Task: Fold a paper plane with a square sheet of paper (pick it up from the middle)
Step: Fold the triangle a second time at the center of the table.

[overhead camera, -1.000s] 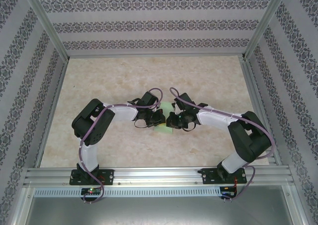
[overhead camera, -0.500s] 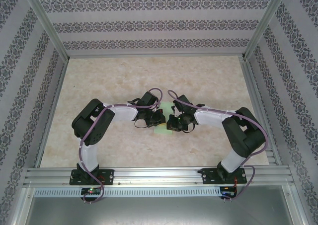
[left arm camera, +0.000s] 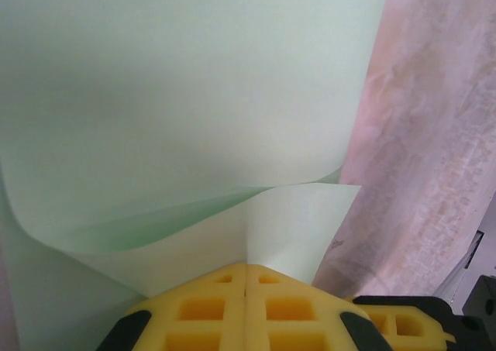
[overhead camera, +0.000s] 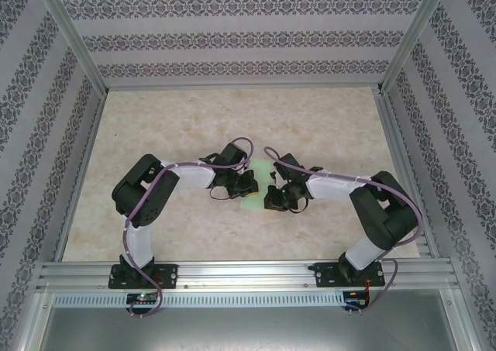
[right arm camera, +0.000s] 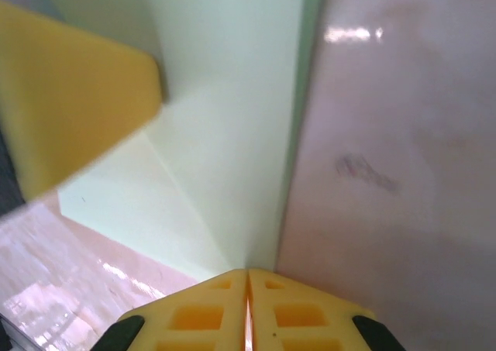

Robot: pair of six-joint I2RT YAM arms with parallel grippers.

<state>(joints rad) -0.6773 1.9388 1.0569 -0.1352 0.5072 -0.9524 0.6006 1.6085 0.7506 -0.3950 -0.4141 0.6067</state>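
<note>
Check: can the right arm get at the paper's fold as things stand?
Probably yes. The right gripper, slightly open, sits at the end of the fold in the paper, with bare table beside it. The left gripper pinches the paper off to one side, not in between.

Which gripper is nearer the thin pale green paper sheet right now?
Neither: both touch it. Left gripper pinches a curled flap of the pale green paper sheet; right gripper is at its folded edge.

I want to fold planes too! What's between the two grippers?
The green paper, in the top view: it spans the gap between the left gripper and right gripper; only the left one pinches it.
</note>
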